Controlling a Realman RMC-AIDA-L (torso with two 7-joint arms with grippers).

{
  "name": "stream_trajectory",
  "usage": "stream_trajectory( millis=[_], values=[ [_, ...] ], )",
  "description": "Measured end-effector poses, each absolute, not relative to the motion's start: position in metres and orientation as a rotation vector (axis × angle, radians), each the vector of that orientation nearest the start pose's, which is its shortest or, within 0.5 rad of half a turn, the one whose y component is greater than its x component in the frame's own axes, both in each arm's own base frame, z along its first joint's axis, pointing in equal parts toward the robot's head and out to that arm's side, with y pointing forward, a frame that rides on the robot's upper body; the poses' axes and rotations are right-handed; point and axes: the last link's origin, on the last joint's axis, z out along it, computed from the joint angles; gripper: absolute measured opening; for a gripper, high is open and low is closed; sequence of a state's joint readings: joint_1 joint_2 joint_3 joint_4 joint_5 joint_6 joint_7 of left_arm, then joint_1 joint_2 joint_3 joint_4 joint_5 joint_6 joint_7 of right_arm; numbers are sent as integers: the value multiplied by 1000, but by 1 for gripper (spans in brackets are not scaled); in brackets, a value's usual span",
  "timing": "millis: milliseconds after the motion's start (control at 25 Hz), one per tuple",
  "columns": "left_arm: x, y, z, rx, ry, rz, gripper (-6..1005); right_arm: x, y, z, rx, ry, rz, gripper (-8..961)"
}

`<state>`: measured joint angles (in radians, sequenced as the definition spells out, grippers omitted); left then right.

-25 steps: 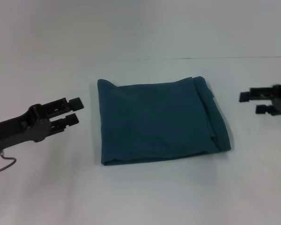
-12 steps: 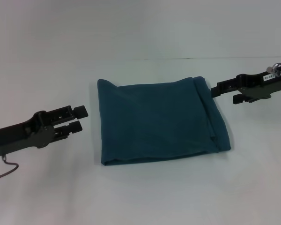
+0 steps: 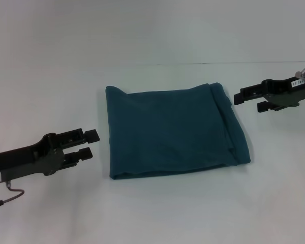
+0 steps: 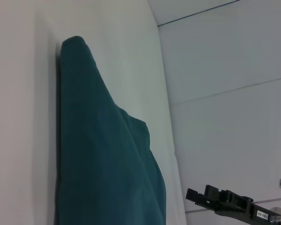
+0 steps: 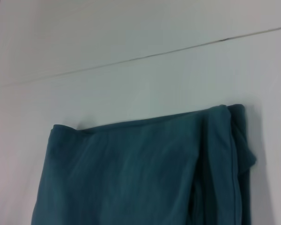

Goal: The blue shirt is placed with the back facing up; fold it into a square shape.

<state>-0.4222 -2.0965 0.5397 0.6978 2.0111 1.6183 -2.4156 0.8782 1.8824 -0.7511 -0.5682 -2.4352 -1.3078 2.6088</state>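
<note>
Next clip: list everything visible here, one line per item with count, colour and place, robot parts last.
blue shirt: one, dark teal-blue, folded into a rough square, lying flat at the middle of the table.
table: one, white, under the shirt and both arms.
wall: one, white, behind the table's far edge.
left gripper: one, black, near the shirt's left edge, apart from it, fingers open and holding nothing.
right gripper: one, black, beside the shirt's far right corner, not touching it, fingers open and holding nothing.

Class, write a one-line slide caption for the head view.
Folded blue shirt lies square on the white table, left gripper and right gripper open beside it.
</note>
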Motion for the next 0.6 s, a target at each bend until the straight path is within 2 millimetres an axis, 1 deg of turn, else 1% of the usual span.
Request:
stream_trajectory(
  millis=[440, 600],
  values=[
    [-294, 302, 18, 2079, 2158, 1039, 704, 237, 436, 51, -2177, 1735, 172, 899],
    [-293, 304, 18, 2088, 2150, 1045, 703, 235, 434, 43, -2196, 1737, 163, 900]
  ],
)
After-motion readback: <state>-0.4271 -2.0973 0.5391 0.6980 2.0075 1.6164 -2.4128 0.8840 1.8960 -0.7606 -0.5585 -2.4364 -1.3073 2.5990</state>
